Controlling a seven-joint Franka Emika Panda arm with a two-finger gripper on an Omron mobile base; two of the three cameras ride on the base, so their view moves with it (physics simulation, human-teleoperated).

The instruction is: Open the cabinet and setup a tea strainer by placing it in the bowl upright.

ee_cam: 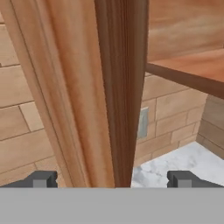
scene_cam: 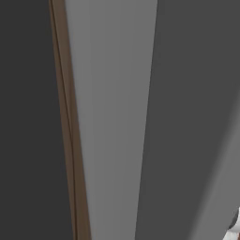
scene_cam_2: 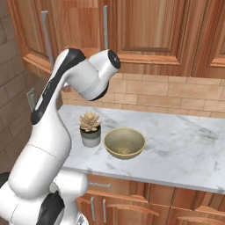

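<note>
Wall cabinets (scene_cam_2: 145, 30) run across the top of the right base view, wooden doors with metal bar handles (scene_cam_2: 105, 26), tan brick backsplash (scene_cam_2: 176, 94) below them. Marble worktop (scene_cam_2: 184, 145) under that. Arm (scene_cam_2: 57, 114) rises at left, elbow up by the cabinet doors. On the worktop: bowl (scene_cam_2: 125, 143), olive-tan, empty inside, upright; potted succulent (scene_cam_2: 90, 128) just beside it on the left. Hand view: claw (ee_cam: 112, 179) spread wide, holding nothing, the edge of a cabinet door (ee_cam: 118, 87) between the tips, wall outlet (ee_cam: 143, 122) behind it. Strainer can't be seen. No readable writing anywhere
</note>
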